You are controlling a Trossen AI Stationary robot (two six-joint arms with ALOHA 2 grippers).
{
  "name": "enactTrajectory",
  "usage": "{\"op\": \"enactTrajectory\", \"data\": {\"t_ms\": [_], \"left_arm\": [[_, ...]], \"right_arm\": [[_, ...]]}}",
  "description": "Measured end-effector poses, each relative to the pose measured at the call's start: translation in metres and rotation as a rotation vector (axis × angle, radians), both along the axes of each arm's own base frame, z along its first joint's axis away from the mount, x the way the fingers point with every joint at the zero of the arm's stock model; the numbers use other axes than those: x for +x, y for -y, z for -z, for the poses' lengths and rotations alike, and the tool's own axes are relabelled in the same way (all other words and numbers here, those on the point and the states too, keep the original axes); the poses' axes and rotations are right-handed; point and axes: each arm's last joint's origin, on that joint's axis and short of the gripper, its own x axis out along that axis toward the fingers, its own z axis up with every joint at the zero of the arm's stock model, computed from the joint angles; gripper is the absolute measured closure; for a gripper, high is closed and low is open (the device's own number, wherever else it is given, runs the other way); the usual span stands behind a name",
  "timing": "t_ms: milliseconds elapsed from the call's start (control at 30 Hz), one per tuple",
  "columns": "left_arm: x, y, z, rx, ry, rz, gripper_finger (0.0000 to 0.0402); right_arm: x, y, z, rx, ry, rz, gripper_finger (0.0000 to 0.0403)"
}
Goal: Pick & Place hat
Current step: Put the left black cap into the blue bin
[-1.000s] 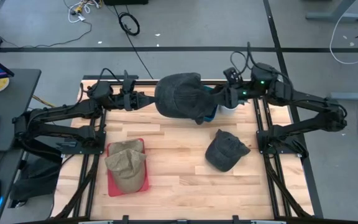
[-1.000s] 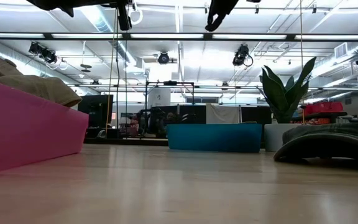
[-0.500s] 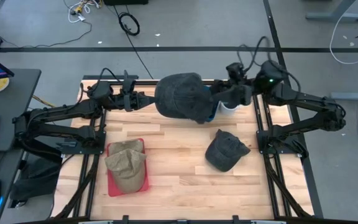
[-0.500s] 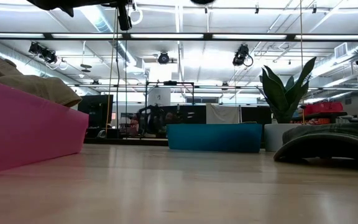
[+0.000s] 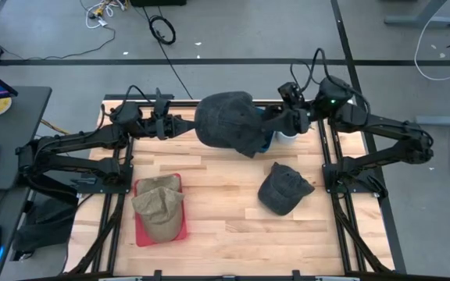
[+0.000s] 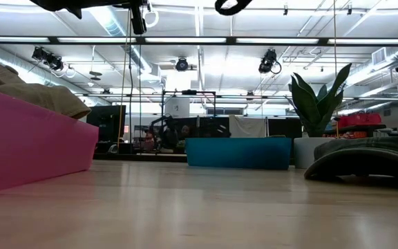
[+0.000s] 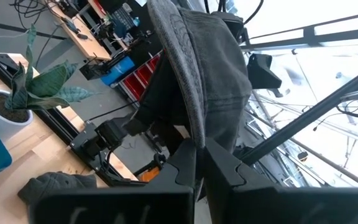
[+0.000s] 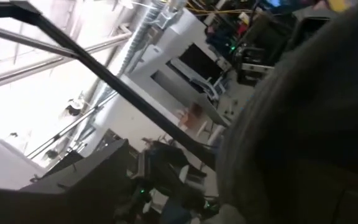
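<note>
My left gripper (image 5: 187,125) holds a dark grey hat (image 5: 225,121) in the air over the table's far side; in the left wrist view the hat (image 7: 197,68) rises in front of the shut fingers. My right gripper (image 5: 287,121) is at the hat's right side, and the hat (image 8: 303,124) fills the right side of the right wrist view. A second dark hat (image 5: 283,190) lies crown up on the table. A tan hat (image 5: 158,207) sits in a red tray (image 5: 141,234). My left gripper pinches the hat's edge (image 7: 191,134) between its two fingers (image 7: 225,168), coming level from the table's left. The hat is lifted clear of the table and stands out beyond the fingertips.
A blue bin (image 5: 267,143) and a white plant pot (image 5: 287,134) stand at the far edge, under and beside the held hat. In the low view the bin (image 6: 237,152), the pot (image 6: 309,151) and the dark hat (image 6: 368,155) show across bare wood.
My right gripper rose and drew back a little from the hat toward the table's right, then came back toward the hat. The hat and my left gripper have kept still.
</note>
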Motion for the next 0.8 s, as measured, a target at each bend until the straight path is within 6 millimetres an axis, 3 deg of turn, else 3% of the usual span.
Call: {"op": "enactTrajectory", "data": {"t_ms": [200,367,667,800], "left_arm": [[0.000,0.000,0.000,-0.001,0.001,-0.009,0.0390],[0.000,0.000,0.000,0.002,0.000,-0.010,0.0390],[0.001,0.000,0.003,0.022,-0.029,-0.018,0.0391],[0.001,-0.001,0.003,0.021,-0.032,-0.025,0.0385]], "right_arm": [[0.011,0.004,0.008,-0.005,-0.031,0.033,0.0089],[0.019,0.006,0.014,-0.007,-0.051,0.037,0.0158],[0.015,0.003,0.007,-0.021,0.011,-0.023,0.0382],[0.015,0.003,0.005,0.010,0.014,-0.036,0.0386]]}}
